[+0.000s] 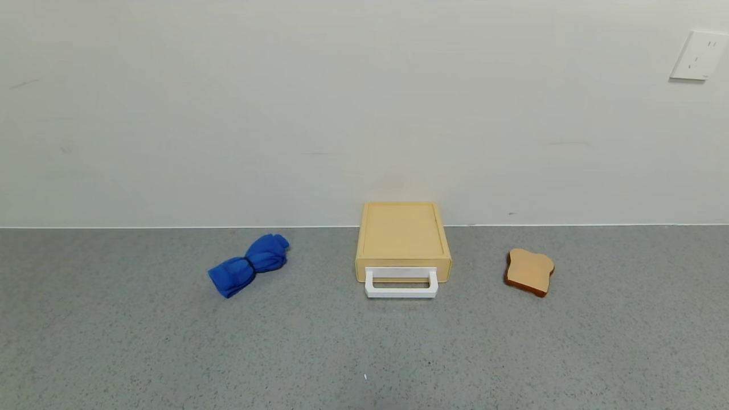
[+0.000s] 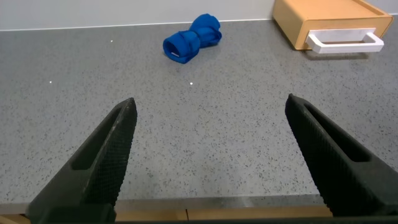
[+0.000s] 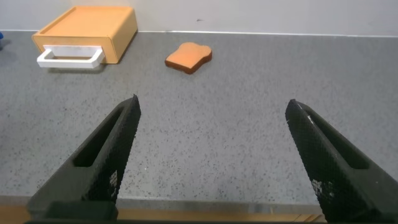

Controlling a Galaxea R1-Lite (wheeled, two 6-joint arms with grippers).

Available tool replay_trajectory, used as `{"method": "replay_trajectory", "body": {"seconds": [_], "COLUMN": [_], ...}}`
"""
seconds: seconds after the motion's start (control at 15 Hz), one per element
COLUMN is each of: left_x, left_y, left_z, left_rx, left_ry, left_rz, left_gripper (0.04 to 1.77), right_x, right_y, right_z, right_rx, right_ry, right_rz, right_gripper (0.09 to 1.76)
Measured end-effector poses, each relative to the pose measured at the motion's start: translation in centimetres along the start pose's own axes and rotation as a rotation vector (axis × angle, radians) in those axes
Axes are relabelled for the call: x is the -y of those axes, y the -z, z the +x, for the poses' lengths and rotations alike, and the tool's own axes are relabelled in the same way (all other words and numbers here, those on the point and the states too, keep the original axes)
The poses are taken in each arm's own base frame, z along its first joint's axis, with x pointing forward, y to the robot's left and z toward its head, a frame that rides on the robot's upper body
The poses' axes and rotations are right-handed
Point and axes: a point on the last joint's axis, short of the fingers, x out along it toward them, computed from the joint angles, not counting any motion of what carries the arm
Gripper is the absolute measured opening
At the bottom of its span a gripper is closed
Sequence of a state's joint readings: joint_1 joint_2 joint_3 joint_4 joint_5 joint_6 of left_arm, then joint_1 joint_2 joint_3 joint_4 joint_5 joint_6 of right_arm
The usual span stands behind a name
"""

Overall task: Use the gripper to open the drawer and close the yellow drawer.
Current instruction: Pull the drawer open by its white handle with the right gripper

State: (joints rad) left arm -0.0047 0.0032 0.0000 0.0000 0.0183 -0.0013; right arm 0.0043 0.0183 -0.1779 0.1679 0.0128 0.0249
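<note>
The drawer [image 1: 403,242] sits at the centre of the head view, against the wall [image 1: 364,108], its tray fully pushed in and its white handle [image 1: 401,284] projecting toward me over the grey counter [image 1: 364,353]. In my left wrist view it appears at the upper right of the frame; in my right wrist view, at the upper left. A blue cloth [image 1: 249,264] lies left of centre in the head view, and a toast slice [image 1: 529,271] lies right of centre; both are well apart from the drawer.

Neither of my arms appears in the head view. My left gripper [image 2: 208,155] and my right gripper [image 3: 211,155] both hang over bare counter near its front edge, fingers spread wide and holding nothing.

Step in hand, by my judgement: approach the handle; opening has not begun.

Procedure:
1. Select one gripper. Either looks equally placed; the other stays parked.
2. Keep the fingers released during the approach.
3. Align with the middle of the handle's front bar, not a corner post, so the pull runs straight along the tray's travel.
4. Place one finger inside the loop and one outside, then clench on the bar.
5. Pull level and toward me. The box looks light; an off-axis or lifting pull may drag the whole box instead of sliding the tray.
</note>
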Motion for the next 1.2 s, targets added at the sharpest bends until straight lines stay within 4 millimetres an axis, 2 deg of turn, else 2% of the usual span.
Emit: {"method": "replay_trajectory", "body": {"seconds": [0.13, 0.27, 0.47, 0.67, 0.87, 1.0, 1.2], "left_x": [0.0, 0.0, 0.0, 0.0, 0.0, 0.0, 0.0], "left_y": [0.0, 0.0, 0.0, 0.0, 0.0, 0.0, 0.0], "left_z": [0.0, 0.0, 0.0, 0.0, 0.0, 0.0, 0.0], "left_rx": [0.000, 0.000, 0.000, 0.000, 0.000, 0.000, 0.000], "left_ry": [0.000, 0.001, 0.001, 0.000, 0.001, 0.001, 0.000], "left_rz": [0.000, 0.000, 0.000, 0.000, 0.000, 0.000, 0.000], "left_gripper": [1.72, 1.72, 1.72, 1.72, 1.72, 1.72, 1.72], "right_x": [-0.1, -0.2, -0.4, -0.7, -1.7, -3.1, -6.1], "right_y": [-2.4, -5.3, -10.2, -14.6, -17.7, -18.6, -18.8], "right_z": [-0.2, 0.5, 3.5, 8.5, 15.3, 19.7, 26.1], "right_rx": [-0.011, -0.041, -0.127, -0.221, -0.332, -0.405, -0.502], "right_ry": [-0.019, -0.042, -0.097, -0.146, -0.222, -0.276, -0.342], "right_rz": [-0.007, -0.008, -0.003, 0.019, 0.060, 0.081, 0.112], "right_gripper": [1.71, 1.71, 1.71, 1.71, 1.71, 1.71, 1.71]}}
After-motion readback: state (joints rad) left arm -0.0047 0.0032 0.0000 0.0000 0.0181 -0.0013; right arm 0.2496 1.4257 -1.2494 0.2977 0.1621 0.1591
